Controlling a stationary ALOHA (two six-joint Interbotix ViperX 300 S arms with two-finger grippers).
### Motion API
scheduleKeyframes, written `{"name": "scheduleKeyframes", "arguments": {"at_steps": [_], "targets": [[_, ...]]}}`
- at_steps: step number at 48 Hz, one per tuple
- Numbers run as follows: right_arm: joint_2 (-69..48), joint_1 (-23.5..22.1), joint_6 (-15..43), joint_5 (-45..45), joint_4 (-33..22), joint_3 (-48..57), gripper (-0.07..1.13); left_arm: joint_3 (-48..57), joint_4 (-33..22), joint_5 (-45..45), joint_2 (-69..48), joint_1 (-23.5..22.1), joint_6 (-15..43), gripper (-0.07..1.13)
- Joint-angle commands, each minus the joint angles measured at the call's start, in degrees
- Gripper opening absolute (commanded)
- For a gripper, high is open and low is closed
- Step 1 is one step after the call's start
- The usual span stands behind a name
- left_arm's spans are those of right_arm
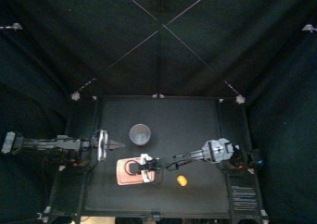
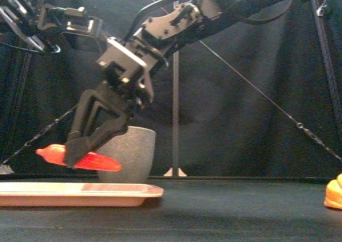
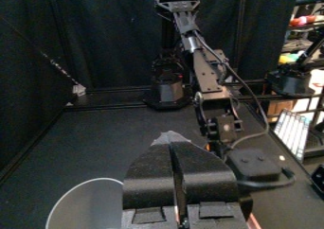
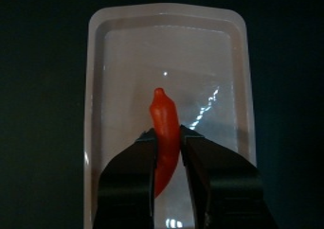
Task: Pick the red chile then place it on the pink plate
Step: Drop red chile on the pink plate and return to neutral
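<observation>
Red chile [image 4: 161,110] held over the pink plate [image 4: 114,72] — not yet down.
Right gripper [image 4: 165,148] pinches it; only the release remains. Left gripper [image 3: 176,152] closed, empty.

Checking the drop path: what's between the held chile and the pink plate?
Nothing; the front view shows a bare gap between red chile and pink plate.

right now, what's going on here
The right arm's tool is shut on the red chile, holding it above the pink plate, not yet set down. The left arm's tool rests shut off to the left. A grey cup and an orange toy sit nearby.
</observation>
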Motion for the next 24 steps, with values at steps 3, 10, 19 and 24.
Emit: {"name": "scheduleKeyframes", "arguments": {"at_steps": [3, 10, 19, 24], "targets": [[1.67, -0.18, -0.09, 3.34, 0.44, -7.47, 0.61, -0.62, 0.18, -0.18, 0.18, 0.35, 0.00, -0.03], [2.90, -0.35, -0.09, 4.57, 0.00, -9.05, 0.77, -0.62, 0.09, -0.18, 0.18, 0.35, 0.00, -0.03], [-0.53, -0.44, -0.09, 6.06, -0.88, -8.53, 0.84, -0.62, 0.18, -0.18, 0.18, 0.44, 0.09, -0.03], [-5.45, -0.70, -0.09, 6.50, -3.16, -6.68, 0.84, -0.62, 0.35, -0.18, 0.18, 0.35, 0.00, -0.03]]}}
